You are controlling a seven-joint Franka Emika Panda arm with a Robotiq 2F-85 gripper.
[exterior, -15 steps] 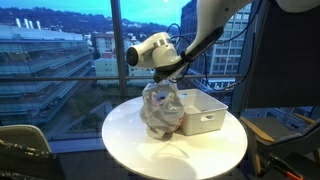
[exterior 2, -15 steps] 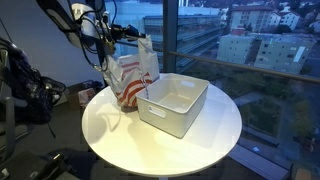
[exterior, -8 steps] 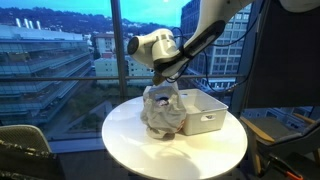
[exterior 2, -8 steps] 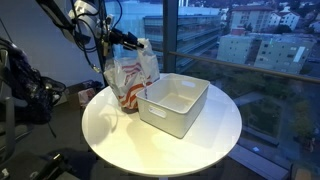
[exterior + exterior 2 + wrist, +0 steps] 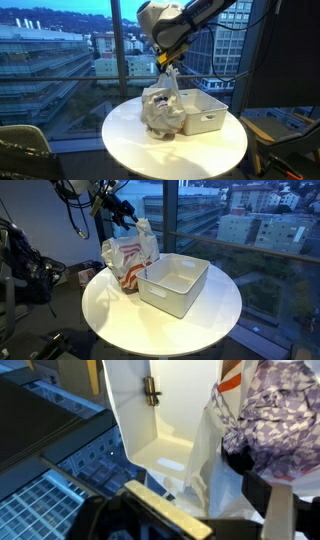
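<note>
A crumpled white plastic bag with red print stands on the round white table, leaning against a white rectangular bin. My gripper hangs at the bag's top, open, with the bag's gathered handle between its fingers. In the wrist view the gripper looks down past one finger's pale pad onto the bag. Purple patterned contents show inside the bag, and the bin, with a small object in it, lies beyond it.
The table stands against a floor-to-ceiling window with city buildings outside. Dark equipment and cables stand beside the table. A dark chair back sits near the table's edge.
The gripper was shut on the bag's top. It has opened and let go. The bag stays standing against the bin.
</note>
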